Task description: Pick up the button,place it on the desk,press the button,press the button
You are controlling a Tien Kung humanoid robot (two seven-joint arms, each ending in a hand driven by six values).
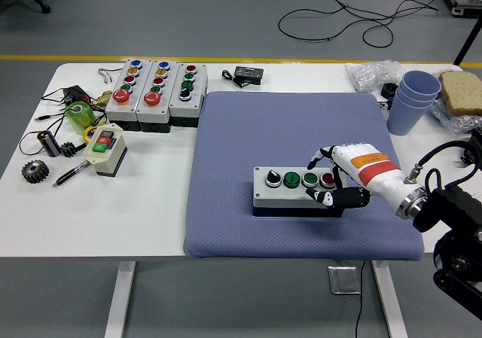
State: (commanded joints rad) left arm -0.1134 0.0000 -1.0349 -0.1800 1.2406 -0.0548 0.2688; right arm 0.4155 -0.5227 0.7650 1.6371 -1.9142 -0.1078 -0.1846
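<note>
Right hand held over button box, no legible writing.

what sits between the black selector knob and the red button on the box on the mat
In the head view, two green buttons sit between the black selector knob and the red button.

Blue mat mostly bare: far half & left part open for passing. Only button box sits on it, near front edge, w/ right hand at its right end. Bench left side crowded: three control boxes, small switch box, gears, cables. Cup stack & bags at far right.
</note>
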